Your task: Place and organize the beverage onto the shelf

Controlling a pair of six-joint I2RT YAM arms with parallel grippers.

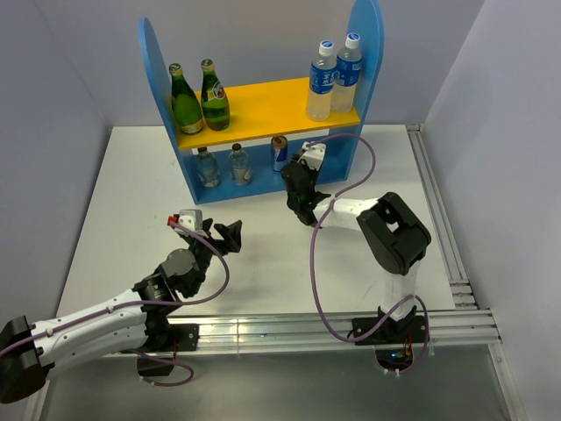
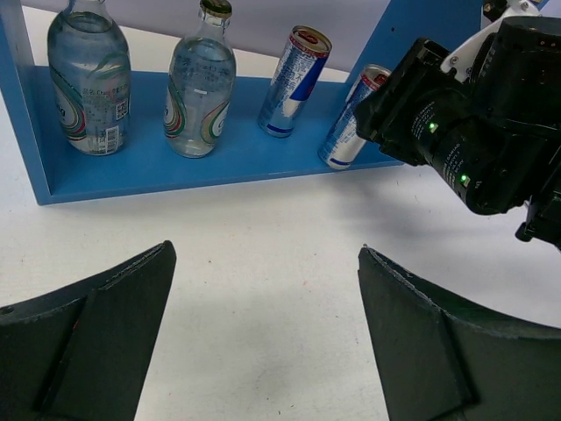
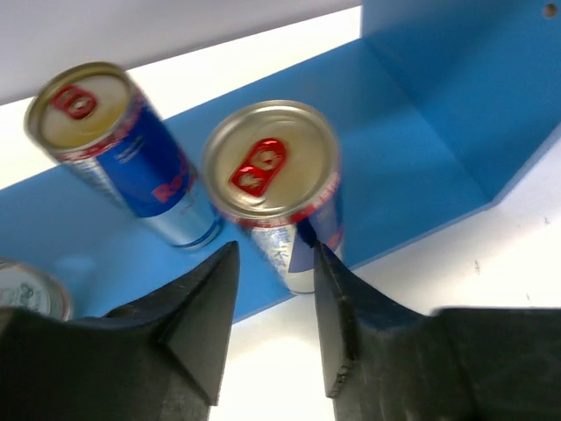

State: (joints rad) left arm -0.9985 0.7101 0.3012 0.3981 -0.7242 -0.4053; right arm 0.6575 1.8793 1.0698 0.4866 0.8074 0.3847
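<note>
Top external shows the blue shelf (image 1: 154, 61) standing at the far side of the white table (image 1: 263, 263), well beyond the left fingers and right up against the right ones. On its yellow upper board (image 1: 263, 107), a dark green bottle (image 1: 185, 103) and a second green bottle (image 1: 215, 98) stand upright side by side at one end. Two taller blue-capped bottles (image 1: 323, 83) stand at the other end.

From the left wrist, the left fingers (image 2: 105, 338) are spread wide with only bare table between them, holding nothing. Ahead of them, four drinks stand in a row on the shelf's lower board. They are a clear bottle (image 2: 88, 79), a second clear bottle (image 2: 200, 88), a can (image 2: 294, 83) and the end can (image 2: 349, 127). The end can is partly hidden by the right arm's black wrist (image 2: 473, 132).

From the right wrist, the right fingers (image 3: 197, 329) are parted by a narrow gap and reach to the front edge of the lower board. The end can stands upright directly ahead of them, its lower body in line with the gap and its red tab facing up. One finger overlaps the can's side in this view, and a sliver of blue shows between the can and the other finger. I cannot tell whether they touch it, but it does not look squeezed. The other can stands just beyond and to one side, apart from it.
</note>
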